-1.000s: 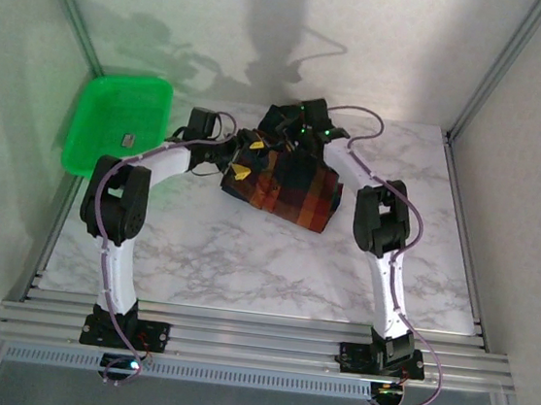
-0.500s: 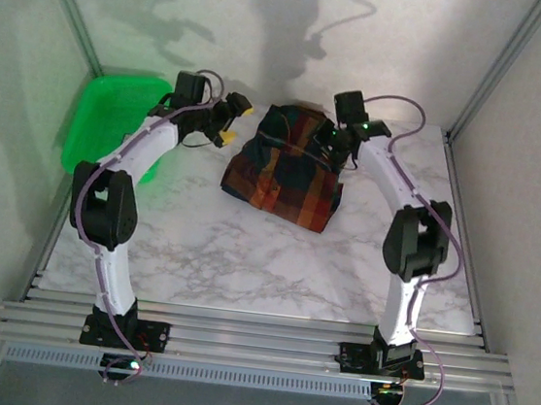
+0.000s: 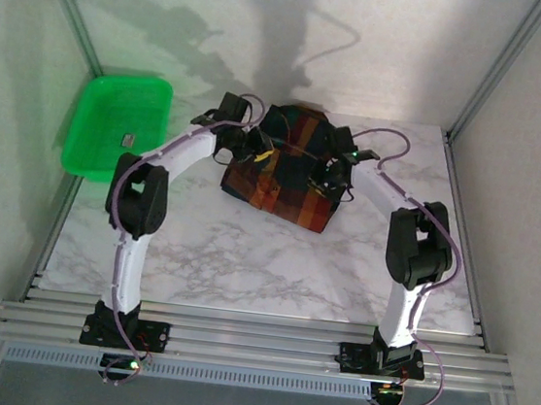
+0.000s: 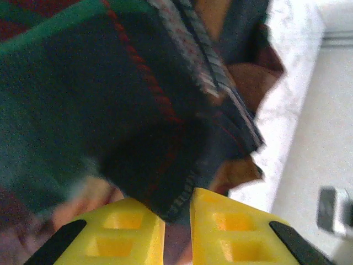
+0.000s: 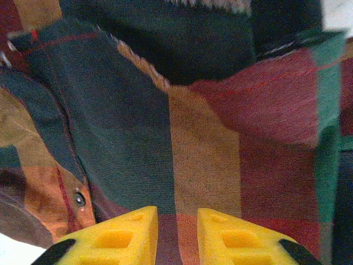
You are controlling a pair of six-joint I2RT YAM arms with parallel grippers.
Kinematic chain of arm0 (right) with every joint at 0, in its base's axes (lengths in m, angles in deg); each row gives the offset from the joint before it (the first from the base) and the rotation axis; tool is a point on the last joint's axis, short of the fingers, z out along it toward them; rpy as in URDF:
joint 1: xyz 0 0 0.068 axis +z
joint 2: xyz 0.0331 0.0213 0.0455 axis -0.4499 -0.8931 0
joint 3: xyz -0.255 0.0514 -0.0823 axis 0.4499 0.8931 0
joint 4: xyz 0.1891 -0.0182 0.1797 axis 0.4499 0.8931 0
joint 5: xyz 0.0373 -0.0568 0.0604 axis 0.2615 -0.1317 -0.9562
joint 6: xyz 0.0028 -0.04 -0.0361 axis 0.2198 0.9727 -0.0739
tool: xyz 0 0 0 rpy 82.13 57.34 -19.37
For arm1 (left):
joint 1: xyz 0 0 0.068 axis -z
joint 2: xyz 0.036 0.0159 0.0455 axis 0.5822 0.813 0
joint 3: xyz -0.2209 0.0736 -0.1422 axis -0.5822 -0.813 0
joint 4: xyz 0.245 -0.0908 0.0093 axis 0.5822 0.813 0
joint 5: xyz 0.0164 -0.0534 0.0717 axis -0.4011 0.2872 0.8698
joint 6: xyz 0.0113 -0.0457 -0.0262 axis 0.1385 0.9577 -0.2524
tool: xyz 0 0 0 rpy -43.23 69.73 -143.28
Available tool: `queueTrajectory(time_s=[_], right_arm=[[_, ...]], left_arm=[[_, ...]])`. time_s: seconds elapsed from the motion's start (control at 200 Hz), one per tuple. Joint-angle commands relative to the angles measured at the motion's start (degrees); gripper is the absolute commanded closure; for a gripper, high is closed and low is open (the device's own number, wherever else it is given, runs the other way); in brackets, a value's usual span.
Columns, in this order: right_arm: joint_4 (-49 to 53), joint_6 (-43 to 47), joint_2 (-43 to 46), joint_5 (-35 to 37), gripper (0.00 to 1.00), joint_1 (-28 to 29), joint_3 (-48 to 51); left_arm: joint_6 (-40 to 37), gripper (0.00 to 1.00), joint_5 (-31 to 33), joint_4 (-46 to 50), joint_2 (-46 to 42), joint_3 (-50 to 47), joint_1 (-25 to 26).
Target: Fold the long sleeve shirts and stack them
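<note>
A folded plaid long sleeve shirt point(image 3: 288, 175) lies at the back middle of the marble table point(image 3: 245, 258). My left gripper point(image 3: 260, 152) is at its left upper edge. In the left wrist view the yellow fingertips point(image 4: 129, 229) stand close together, and a dark hemmed edge of the shirt point(image 4: 83, 99) dips into the narrow gap of the gripper point(image 4: 177, 201). My right gripper point(image 3: 329, 175) hovers above the shirt's right side. In the right wrist view its jaws point(image 5: 177, 215) are narrow and held above the plaid cloth point(image 5: 138, 127), with nothing in the gap.
A bright green tray point(image 3: 116, 102) holding a small grey object point(image 3: 128, 137) sits at the back left corner. White walls and metal frame posts close in the table on three sides. Bare marble lies in front of the shirt.
The left arm swung from beside the tray back to the shirt's left edge and its jaws closed. The right gripper shifted forward over the shirt's right side and narrowed.
</note>
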Motion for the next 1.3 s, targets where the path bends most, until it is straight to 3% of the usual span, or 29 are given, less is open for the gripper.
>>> queueTrajectory(time_s=[0.0,0.25,0.365,0.475,0.626,0.771,0.881,1.056,1.296], right_arm=[[-1.48,0.0,-1.21,1.88,0.76,1.44,2.69],[-1.78,-4.91,-2.29,4.27,0.79,5.24,8.76],[-2.64,-7.69,-3.32,3.23,0.81,8.5,10.64],[-5.89,-14.78,-3.28,0.9,0.81,11.76,14.38],[-11.88,-28.45,0.04,-0.91,0.81,18.72,19.24],[-12.22,-39.38,0.2,-2.67,0.78,26.8,16.16],[-13.19,-43.42,2.34,-4.85,0.7,28.91,14.75],[-1.36,-33.34,10.93,-0.29,0.53,26.91,8.46],[10.65,-8.33,10.57,-1.09,0.37,17.02,-1.64]], left_arm=[[-0.6,0.81,4.63,-1.44,4.69,5.99,-1.34],[1.88,0.72,4.51,0.65,15.96,18.25,-2.2],[0.01,0.45,5.93,2.05,12.8,18.08,-2.45],[-2.02,0.27,8.4,5.67,5.06,15.67,-3.07],[-6.7,0.1,16.59,11.26,-15.37,-1.46,-2.72],[-8.78,0.04,24.08,16.71,-34.28,-25.97,-2.9],[-3.68,0.03,21.1,12.09,-46.85,-44.9,-3.18],[5.99,0.04,11.7,-1.46,-56.49,-63.95,-3.46],[14.34,0.1,3.25,-20.88,-55.14,-72.16,-3.6]])
